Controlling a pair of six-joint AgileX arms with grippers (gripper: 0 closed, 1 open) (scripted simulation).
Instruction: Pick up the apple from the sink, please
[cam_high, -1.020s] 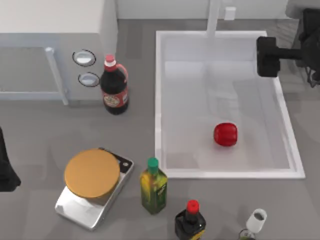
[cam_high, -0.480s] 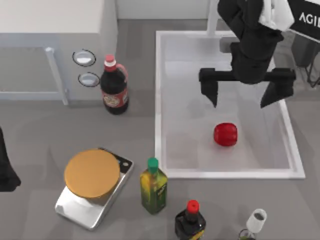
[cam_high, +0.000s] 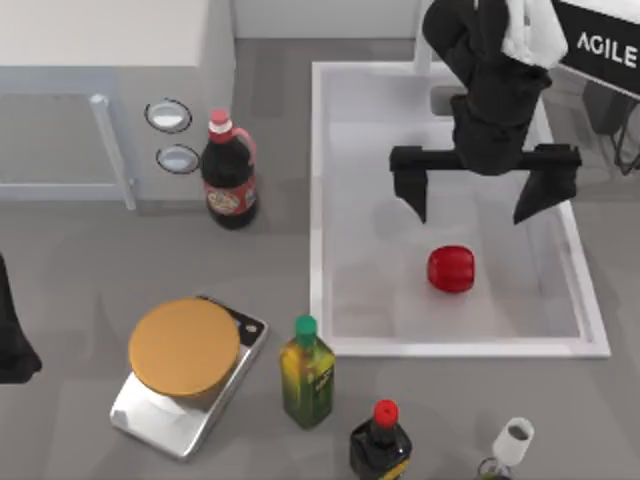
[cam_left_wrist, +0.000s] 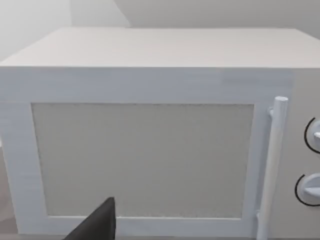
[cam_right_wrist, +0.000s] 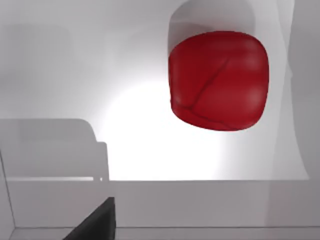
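A glossy red apple lies on the pale bottom of the white sink, toward its near right part. My right gripper hangs over the basin just behind the apple, open wide, its two black fingers spread well apart with nothing between them. In the right wrist view the apple sits large on the sink floor. My left arm is parked at the table's left edge, facing the microwave.
A cola bottle stands left of the sink beside the microwave. In front are a kitchen scale, a green-capped oil bottle, a red-capped dark bottle and a small white cup.
My right arm swung in from the far right edge over the sink during the last second, and in the last half second its open gripper edged slightly left, closer above the apple.
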